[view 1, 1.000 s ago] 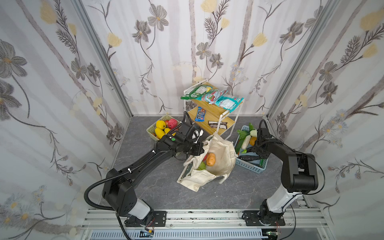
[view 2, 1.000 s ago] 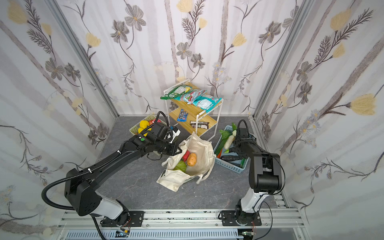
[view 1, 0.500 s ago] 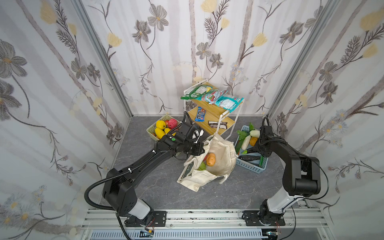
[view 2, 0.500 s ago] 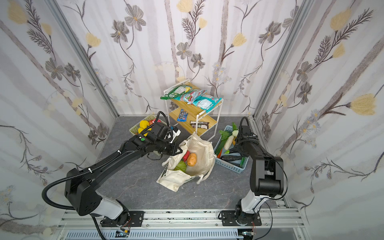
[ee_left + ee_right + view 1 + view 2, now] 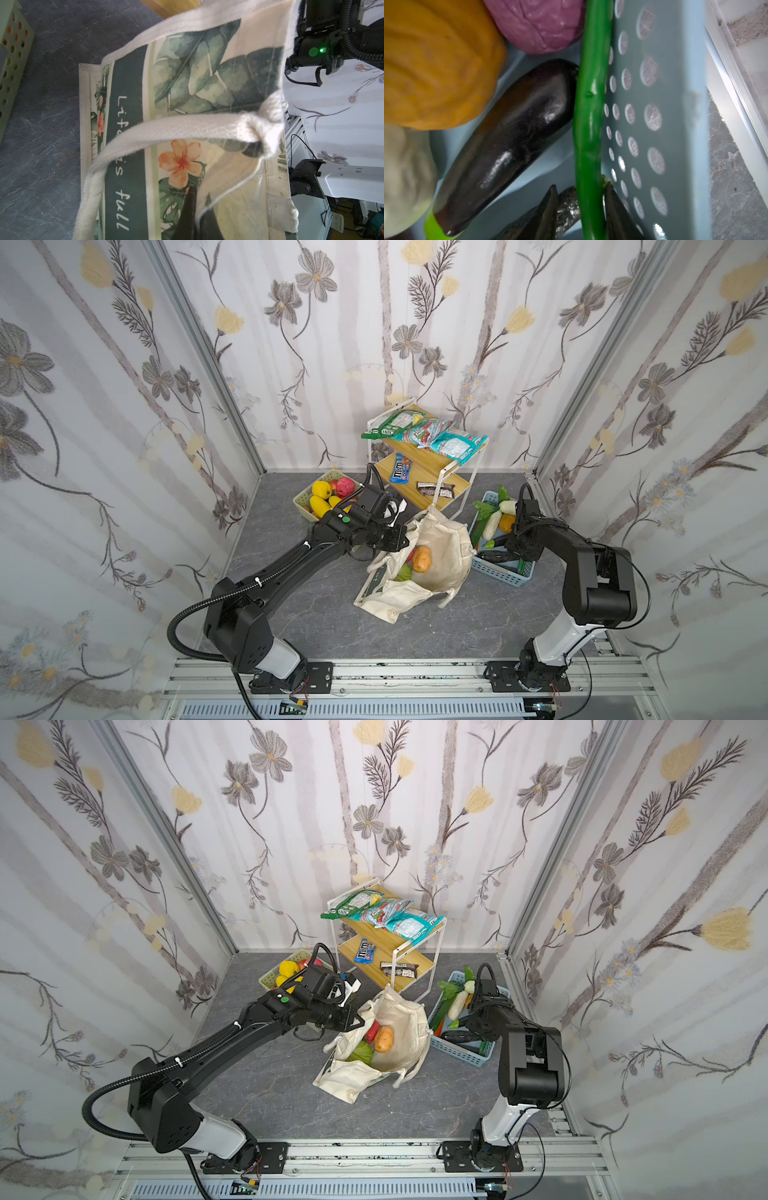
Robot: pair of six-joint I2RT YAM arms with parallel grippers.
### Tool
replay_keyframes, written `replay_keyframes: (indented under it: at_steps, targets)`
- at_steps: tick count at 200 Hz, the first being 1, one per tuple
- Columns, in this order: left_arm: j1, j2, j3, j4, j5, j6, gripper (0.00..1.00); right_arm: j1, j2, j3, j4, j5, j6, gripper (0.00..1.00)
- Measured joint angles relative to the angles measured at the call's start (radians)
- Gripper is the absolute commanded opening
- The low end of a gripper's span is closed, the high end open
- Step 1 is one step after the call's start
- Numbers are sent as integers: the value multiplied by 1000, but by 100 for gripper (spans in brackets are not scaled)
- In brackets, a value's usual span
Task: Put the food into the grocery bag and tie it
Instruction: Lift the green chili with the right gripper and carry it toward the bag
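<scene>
The grocery bag [image 5: 446, 547] is seen slumped on the grey floor [image 5: 316, 614] between the two arms, its mouth gaping upward; inside it an orange-tan piece [image 5: 422, 559], a green cabbage [image 5: 360, 1052] and a red piece [image 5: 372, 1029] are lodged together against the wall nearer the left arm. Just beside the bag, on the right arm's side, a light blue basket [image 5: 505, 576] is set; a white radish [image 5: 492, 524], leafy greens [image 5: 484, 508], an orange ridged piece [image 5: 436, 62], a purple lump [image 5: 537, 25], a dark eggplant [image 5: 508, 135] and a long green stalk [image 5: 589, 124] are held in it, the stalk laid along the perforated wall. Near the bag, on the left arm's side, a pale green basket [image 5: 301, 501] is filled with yellow fruits [image 5: 322, 489] and a pink-red fruit [image 5: 344, 486]; just beyond the bag a two-tier wooden rack [image 5: 432, 466] is loaded with snack packets [image 5: 432, 435] above and candy bars [image 5: 401, 468] below.

The bag is made of cream canvas, printed with large green leaves and an orange flower; a dark green band [image 5: 126, 83] is lettered in white, and a thick white rope handle [image 5: 166, 133] is draped across it. Its long axis is laid from the rack end toward the arms' bases; the end by the rack is raised to a peak, the opposite side sagged flat.

The left gripper [image 5: 200, 193] is clamped on the bag's rim, fabric pinched between its fingers; the right gripper [image 5: 581, 187] is lowered into the blue basket with jaws narrowly parted astride the stalk, one finger touching it, the other just apart.
</scene>
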Motion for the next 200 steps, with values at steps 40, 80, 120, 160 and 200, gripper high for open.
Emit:
replay_keyframes:
  at_steps: [40,80,120,160,200]
  targets:
    - [0,0,1,0,0,-5,0,-14,-8,-18,16,-14,-5,21]
    - [0,0,2,0,0,-18,0,-23,-61,-19,16,-27,-5,19]
    - [-1,0,3,0,-1,-21,0,-27,-99,-18,12,-37,-14,19]
    - [-1,0,3,-1,-2,-21,0,-28,-149,11,6,-52,-23,19]
    - [-2,0,3,-1,-12,-22,0,-28,-208,53,-2,-64,-31,19]
